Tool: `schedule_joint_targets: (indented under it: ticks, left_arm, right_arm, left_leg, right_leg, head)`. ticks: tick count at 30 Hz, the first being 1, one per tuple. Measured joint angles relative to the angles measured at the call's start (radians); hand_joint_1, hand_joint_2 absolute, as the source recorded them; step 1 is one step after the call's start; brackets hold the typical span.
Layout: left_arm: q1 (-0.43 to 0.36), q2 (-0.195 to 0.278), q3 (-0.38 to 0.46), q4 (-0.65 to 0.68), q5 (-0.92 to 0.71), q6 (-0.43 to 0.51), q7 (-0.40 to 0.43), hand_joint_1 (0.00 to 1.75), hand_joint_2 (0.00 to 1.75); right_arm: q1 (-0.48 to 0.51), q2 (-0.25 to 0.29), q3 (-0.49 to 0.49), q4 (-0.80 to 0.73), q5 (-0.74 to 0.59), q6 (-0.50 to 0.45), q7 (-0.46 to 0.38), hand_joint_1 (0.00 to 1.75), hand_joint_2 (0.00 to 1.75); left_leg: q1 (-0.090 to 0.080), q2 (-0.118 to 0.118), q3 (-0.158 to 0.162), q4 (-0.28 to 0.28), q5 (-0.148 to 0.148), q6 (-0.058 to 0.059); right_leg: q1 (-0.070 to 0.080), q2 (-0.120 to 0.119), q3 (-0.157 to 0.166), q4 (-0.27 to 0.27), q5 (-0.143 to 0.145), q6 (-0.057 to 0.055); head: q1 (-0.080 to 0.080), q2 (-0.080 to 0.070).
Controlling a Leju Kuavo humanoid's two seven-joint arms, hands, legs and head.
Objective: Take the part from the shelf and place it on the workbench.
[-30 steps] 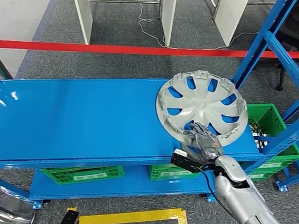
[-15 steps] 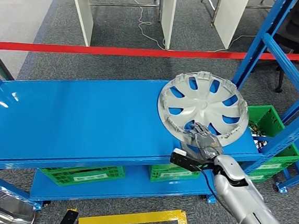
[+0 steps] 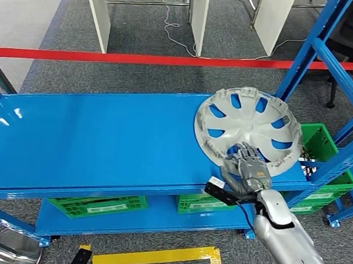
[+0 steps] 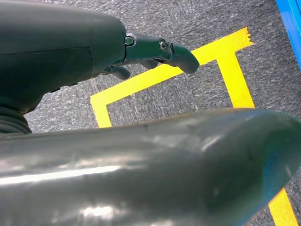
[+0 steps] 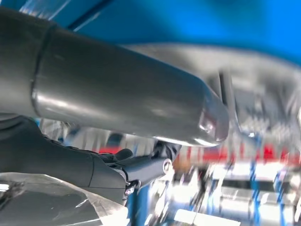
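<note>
Gripping hubcap [image 3: 250,127] rim, right hand [image 3: 247,170] fingers [image 3: 244,155] pinching it | hubcap centre-right, tilted off shelf [image 3: 95,137], shifted rightward since a second ago | lift begun; left hand [image 4: 156,49] fingers: empty

I see the blue shelf [image 3: 95,140] bare across its left and middle, so there is open passage over that whole stretch from the near edge to the far edge. At the right end the silver wheel cover [image 3: 250,127] takes up the surface, with my right robot hand [image 3: 248,169] gripping its near rim. Just right of it the blue uprights [image 3: 312,51] and slanted brace [image 3: 350,91] close off that side. Beyond the far edge a red barrier tape [image 3: 139,59] runs across, with white desk legs [image 3: 101,14] behind. Under the shelf, green crates [image 3: 98,204] fill the lower level.
</note>
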Motion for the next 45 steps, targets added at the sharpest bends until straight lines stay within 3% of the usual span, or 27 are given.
schedule_joint_targets:
  ticks: [3, 8, 12, 19, 45]
  left_arm:
    - [0.001, 0.000, 0.004, 0.000, -0.004, 0.000, -0.004, 0.00, 0.00]
    - [0.001, 0.001, 0.006, 0.000, -0.010, 0.000, -0.005, 0.00, 0.00]
    - [0.002, 0.003, 0.007, 0.000, -0.013, 0.000, -0.007, 0.00, 0.00]
    - [0.005, 0.005, 0.016, 0.000, -0.015, 0.000, -0.008, 0.00, 0.00]
    - [0.006, 0.012, 0.028, 0.000, -0.037, -0.004, -0.009, 0.00, 0.00]
  right_arm:
    - [0.045, 0.005, -0.037, -0.040, 0.057, -0.072, 0.011, 0.00, 0.00]
    - [0.087, 0.013, -0.073, -0.079, 0.077, -0.102, 0.009, 0.00, 0.00]
    - [0.112, 0.025, -0.102, -0.109, 0.049, -0.109, -0.015, 0.00, 1.75]
    - [0.141, 0.037, -0.135, -0.152, -0.022, -0.043, -0.049, 0.00, 1.75]
    - [0.163, 0.040, -0.151, -0.183, -0.047, 0.037, -0.061, 0.00, 1.75]
  left_leg:
    - [0.000, 0.000, -0.005, 0.000, 0.000, 0.000]
    - [0.000, 0.000, -0.010, 0.000, 0.000, 0.000]
    - [0.000, 0.000, -0.012, 0.000, 0.000, 0.000]
    - [0.000, 0.000, -0.013, 0.000, 0.000, 0.000]
    - [0.000, 0.000, -0.012, 0.000, 0.000, 0.000]
  right_leg:
    - [0.000, 0.000, -0.005, 0.000, 0.000, 0.000]
    - [0.000, 0.000, -0.010, 0.001, 0.000, 0.000]
    - [0.000, 0.000, -0.013, 0.001, 0.000, 0.000]
    - [0.000, 0.000, -0.014, 0.001, 0.000, 0.000]
    - [0.000, 0.001, -0.014, 0.001, 0.000, 0.000]
  head:
    - [0.000, 0.000]
    - [0.000, 0.000]
    - [0.000, 0.000]
    - [0.000, 0.000]
    - [0.000, 0.000]
